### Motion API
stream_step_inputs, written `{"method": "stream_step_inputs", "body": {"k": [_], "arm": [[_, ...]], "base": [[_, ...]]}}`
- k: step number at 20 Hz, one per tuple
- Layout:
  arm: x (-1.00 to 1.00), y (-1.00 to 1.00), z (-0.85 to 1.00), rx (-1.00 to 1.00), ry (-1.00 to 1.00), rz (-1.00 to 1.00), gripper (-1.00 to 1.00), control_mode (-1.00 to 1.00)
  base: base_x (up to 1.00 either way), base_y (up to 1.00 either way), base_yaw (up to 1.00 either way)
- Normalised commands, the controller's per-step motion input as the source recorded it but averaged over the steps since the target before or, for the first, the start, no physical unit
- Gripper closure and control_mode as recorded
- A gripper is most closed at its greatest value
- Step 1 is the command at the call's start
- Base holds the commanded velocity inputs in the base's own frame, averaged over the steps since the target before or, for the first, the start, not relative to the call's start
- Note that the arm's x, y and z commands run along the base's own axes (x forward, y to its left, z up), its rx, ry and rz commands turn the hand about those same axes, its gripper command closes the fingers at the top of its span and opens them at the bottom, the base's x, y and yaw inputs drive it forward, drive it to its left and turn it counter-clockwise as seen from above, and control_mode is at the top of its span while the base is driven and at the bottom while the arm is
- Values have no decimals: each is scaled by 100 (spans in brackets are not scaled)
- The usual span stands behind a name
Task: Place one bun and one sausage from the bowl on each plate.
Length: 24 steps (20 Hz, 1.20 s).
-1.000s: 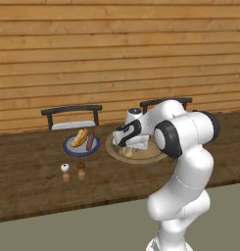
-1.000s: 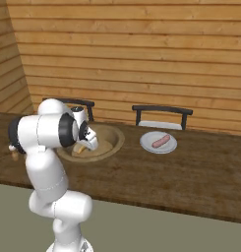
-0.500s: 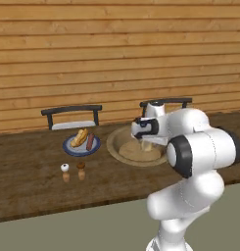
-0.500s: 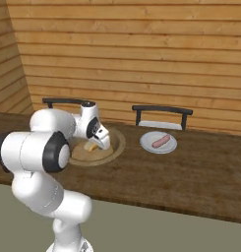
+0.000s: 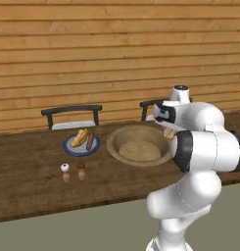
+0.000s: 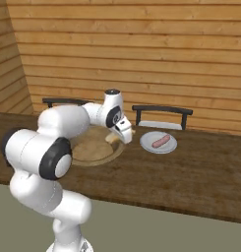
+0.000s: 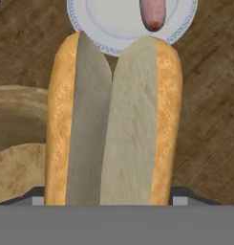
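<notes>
Left base view: dark wooden counter, plank wall, perhaps chairs.

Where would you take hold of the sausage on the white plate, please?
Grip the sausage across its middle, coming from above: it lies flat on the white plate, thin and round-ended, long sides free. The tool already holds a bun.

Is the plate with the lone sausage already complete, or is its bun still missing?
Still missing. The plate holds one sausage; the bun sits in the gripper, short of it.
</notes>
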Motion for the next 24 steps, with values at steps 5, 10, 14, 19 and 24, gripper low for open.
{"method": "stream_step_inputs", "body": {"k": [5, 10, 14, 19, 24], "arm": [[69, -97, -7, 0, 8, -18, 100, -100], [22, -41, -28, 0, -1, -1, 100, -100], [54, -13, -52, 0, -5, 0, 100, -100], [80, -21, -16, 0, -1, 0, 100, -100], [59, -30, -40, -4, 0, 0, -100, -100]], "base": [[0, 0, 0], [0, 0, 0], [0, 0, 0], [0, 0, 0], [0, 0, 0]]}}
